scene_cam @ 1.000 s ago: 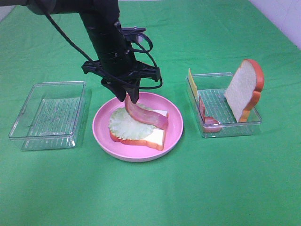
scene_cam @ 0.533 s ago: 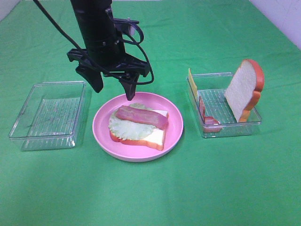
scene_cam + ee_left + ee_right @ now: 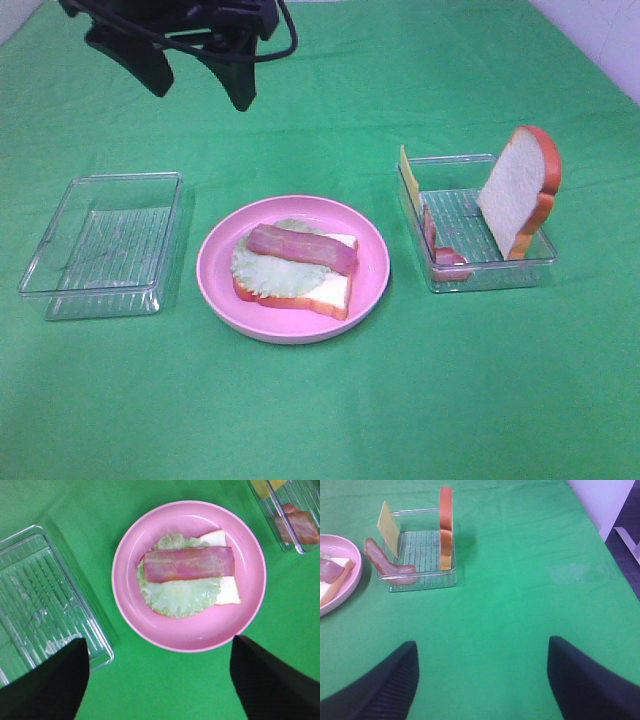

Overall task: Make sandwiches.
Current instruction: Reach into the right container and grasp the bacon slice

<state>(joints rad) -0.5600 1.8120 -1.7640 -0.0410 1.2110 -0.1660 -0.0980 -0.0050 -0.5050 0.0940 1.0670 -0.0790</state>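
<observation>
On the pink plate (image 3: pixel 290 330) lies the sandwich: a bread slice (image 3: pixel 328 291), lettuce (image 3: pixel 262 272) on it, and a bacon strip (image 3: pixel 300 248) flat on top. The left wrist view looks straight down on the bacon (image 3: pixel 189 564), lettuce (image 3: pixel 180 596) and plate (image 3: pixel 200 636). My left gripper (image 3: pixel 195 85) hangs high above and behind the plate, open and empty. My right gripper (image 3: pixel 482 642) is open over bare green cloth, with nothing between its fingers; it is outside the exterior high view.
A clear container (image 3: pixel 490 272) right of the plate holds an upright bread slice (image 3: pixel 520 190), a cheese slice (image 3: pixel 407 180) and another bacon strip (image 3: pixel 445 260). An empty clear container (image 3: pixel 100 240) sits left of the plate. Green cloth covers the table.
My left gripper let go of the bacon strip, which now lies flat on the lettuce. The gripper opened, then rose up and back to the left.
</observation>
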